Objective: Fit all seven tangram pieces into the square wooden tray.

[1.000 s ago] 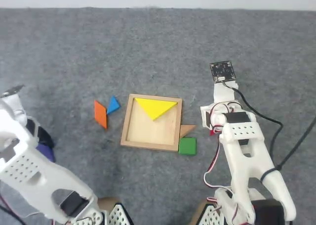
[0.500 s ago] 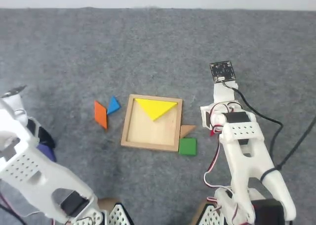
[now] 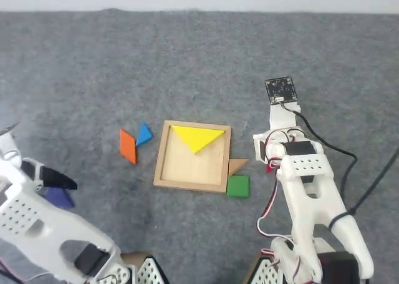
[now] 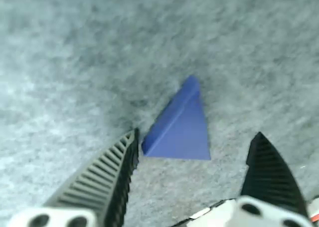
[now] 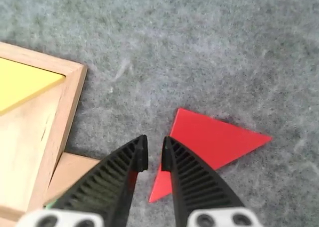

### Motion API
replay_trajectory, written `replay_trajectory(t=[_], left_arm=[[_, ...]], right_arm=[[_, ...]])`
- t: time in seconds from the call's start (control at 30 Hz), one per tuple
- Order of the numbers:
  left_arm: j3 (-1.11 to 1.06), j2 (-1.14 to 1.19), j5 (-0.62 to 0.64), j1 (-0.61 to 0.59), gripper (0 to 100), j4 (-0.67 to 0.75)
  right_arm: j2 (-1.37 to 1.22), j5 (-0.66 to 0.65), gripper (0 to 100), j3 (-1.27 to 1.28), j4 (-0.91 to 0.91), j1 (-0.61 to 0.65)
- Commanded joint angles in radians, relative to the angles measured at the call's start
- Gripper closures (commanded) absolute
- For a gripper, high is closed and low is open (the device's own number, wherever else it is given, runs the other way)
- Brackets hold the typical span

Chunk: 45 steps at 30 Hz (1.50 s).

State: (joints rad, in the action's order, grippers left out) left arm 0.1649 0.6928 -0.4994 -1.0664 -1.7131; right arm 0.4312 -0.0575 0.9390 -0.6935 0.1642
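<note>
**High view.** Over the last second the left arm (image 3: 34, 218) has drawn back toward the near edge of the tabletop (image 3: 187, 59). Its left pincer (image 3: 57, 185) now sits directly over the dark blue triangle (image 3: 60, 198). That piece lies well apart from the tray (image 3: 161, 162), on the tray's left. The right arm (image 3: 308, 190) has not moved. The tray holds one piece, the yellow triangle (image 3: 197, 136), against its far wall. Six pieces remain outside:
- the orange parallelogram (image 3: 127, 145) and light blue triangle (image 3: 143, 133), just left of the tray;
- the tan triangle (image 3: 237, 165) and green square (image 3: 237, 186), at the tray's right near corner;
- the red triangle (image 3: 269, 166), mostly hidden under the right arm;
- the dark blue triangle.

Of these pieces, only the dark blue triangle has shifted slightly.

**Left wrist view.** The left pincer (image 4: 197, 137) stands wide open. One jaw is on each side of the dark blue triangle (image 4: 182, 124), which lies flat on the tabletop, not yet gripped. Judgement: the reposition has lined up a grasp, and closing on this piece is the next step.

**Right wrist view.** The right pincer (image 5: 153, 143) is drawn nearly closed and holds nothing. It hangs over the edge of the red triangle (image 5: 212, 139), just beside the tray corner (image 5: 75, 85). Judgement: the task is at an early stage.
</note>
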Motion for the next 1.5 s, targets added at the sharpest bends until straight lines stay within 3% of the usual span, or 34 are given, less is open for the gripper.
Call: replay_trajectory(t=[0.0, 0.17, 0.3, 0.47, 0.77, 0.93, 1.17, 1.47], left_arm=[[-0.025, -0.015, 0.049, -0.078, 70, -0.043], [-0.229, -0.181, 0.046, -0.083, 71, -0.035], [-0.348, -0.288, 0.081, -0.025, 71, 0.072], [-0.357, -0.307, 0.242, -0.003, 71, 0.192], [-0.318, -0.479, 0.204, -0.097, 71, 0.129], [-0.398, -0.466, 0.199, -0.032, 71, 0.183], [-0.435, -0.342, 0.318, 0.006, 71, 0.361], [-0.440, -0.299, 0.322, 0.011, 71, 0.397]], right_arm=[[0.056, -0.014, 93.6, -0.008, -0.008, -0.004], [0.056, -0.014, 93.7, -0.008, -0.008, -0.004], [0.056, -0.014, 93.7, -0.008, -0.008, -0.002], [0.056, -0.014, 93.7, -0.008, -0.008, -0.004], [0.056, -0.014, 93.7, -0.008, -0.008, -0.004], [0.056, -0.014, 93.7, -0.008, -0.008, -0.004], [0.056, -0.014, 93.7, -0.008, -0.010, -0.004], [0.056, -0.014, 93.7, -0.008, -0.010, -0.004]])
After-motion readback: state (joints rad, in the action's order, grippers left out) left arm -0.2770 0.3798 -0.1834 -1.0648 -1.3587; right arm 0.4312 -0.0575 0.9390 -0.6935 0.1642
